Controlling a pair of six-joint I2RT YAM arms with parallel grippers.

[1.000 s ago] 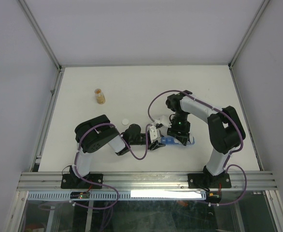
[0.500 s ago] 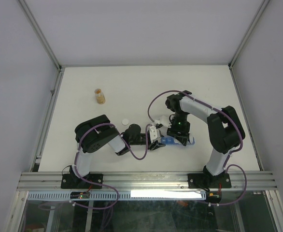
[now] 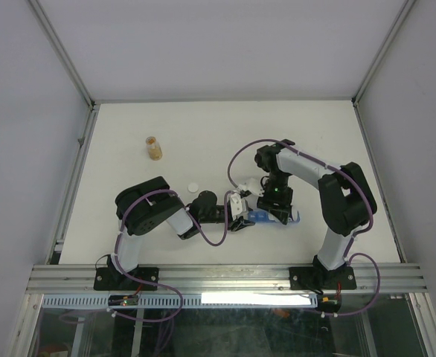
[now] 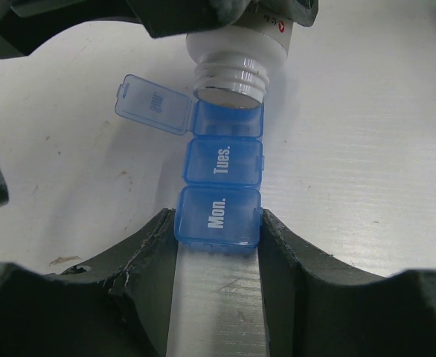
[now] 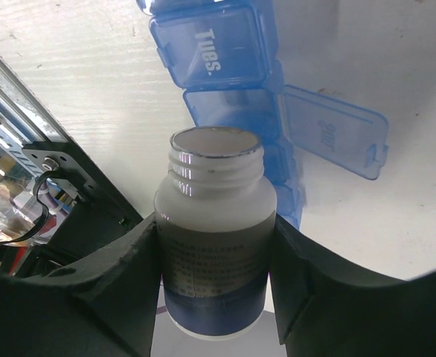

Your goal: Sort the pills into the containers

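While its third lid [image 4: 152, 104] stands flipped open, the pill organizer [image 4: 222, 160] lies on the table [image 3: 203, 134] between the arms. The left gripper [image 4: 216, 223] clamps its Mon. end steady, and the right gripper [image 5: 214, 245] grips a white bottle [image 5: 214, 216], mouth tipped over that open compartment, apparently to pour.

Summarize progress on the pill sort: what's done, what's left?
Done: white bottle uncapped, third compartment of the pill organizer flipped open. In hand: left end effector clamps the organizer's Mon. end; right end effector tips the bottle's mouth over the open compartment. Left: no pills visible yet; Mon. lid and Tues. lid are closed, contents unseen.
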